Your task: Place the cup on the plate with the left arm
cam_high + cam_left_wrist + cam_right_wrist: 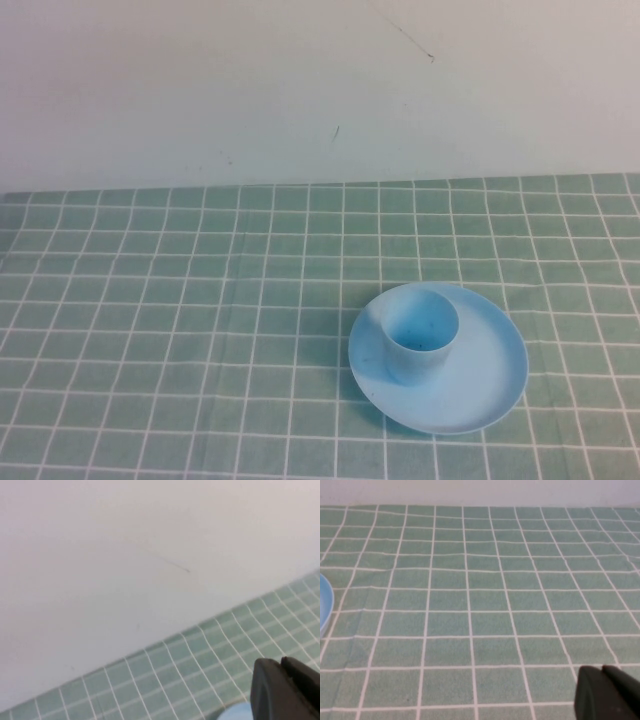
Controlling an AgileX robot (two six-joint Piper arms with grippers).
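The light blue cup (420,335) stands upright on the left part of the round light blue plate (485,375), right of the table's middle. Neither arm shows in the high view. In the left wrist view my left gripper (281,663) is shut and empty, raised and facing the wall, with a sliver of light blue plastic (235,713) beside it; I cannot tell whether that is cup or plate. In the right wrist view my right gripper (601,670) is shut and empty, low over the cloth, and the plate's rim (324,605) shows at the frame's edge.
A green cloth with a white grid (200,300) covers the table. A plain white wall (300,90) rises behind its far edge.
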